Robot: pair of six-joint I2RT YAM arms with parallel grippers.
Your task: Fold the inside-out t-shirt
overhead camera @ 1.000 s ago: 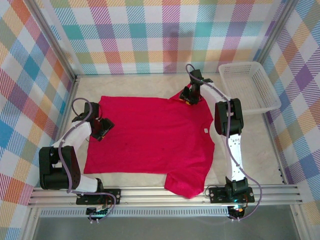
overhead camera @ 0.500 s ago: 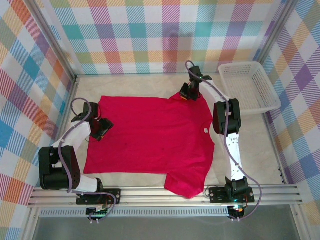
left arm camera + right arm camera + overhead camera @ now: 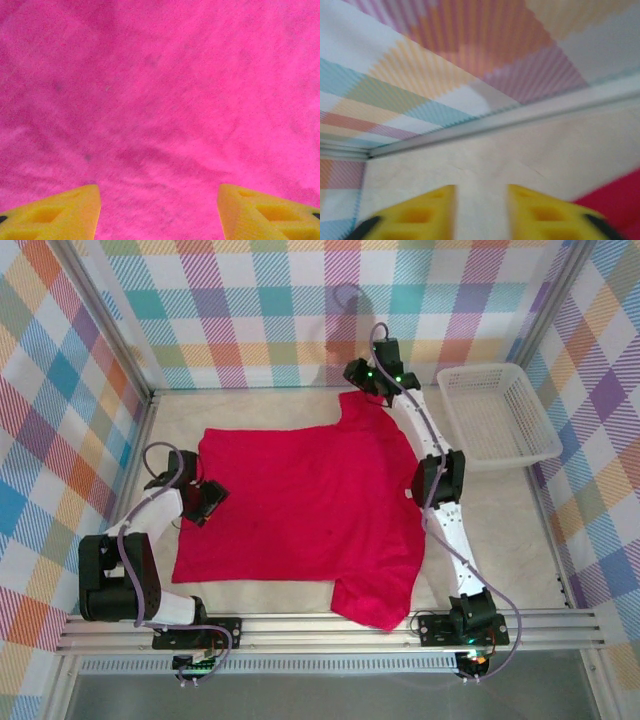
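Inside-out t-shirt (image 3: 300,500) is seen spread flat on the table (image 3: 500,530), red and lightly wrinkled, between the two arms. Its long axis is laid across the table from left to right. The neck, marked by a small white tag (image 3: 411,496), is pointed toward the right arm, and the hem is turned toward the left arm. One sleeve (image 3: 358,408) is stretched toward the far wall, and the other sleeve (image 3: 375,602) is draped over the near rail.

The left gripper (image 3: 208,502) is placed at the hem edge. In its wrist view its yellow fingers (image 3: 60,215) are held wide apart over flat red cloth, and nothing is pinched between them.

The right gripper (image 3: 357,374) is found by the far wall, just beyond the far sleeve. Its fingers (image 3: 420,215) are parted, with bare table seen between them and a corner of red cloth to the side.

Compared with a second ago, the right arm has been extended farther back. The far sleeve has been drawn out toward the wall and let go. The left gripper has been kept where it was. A white basket (image 3: 497,415) is set at the far right.
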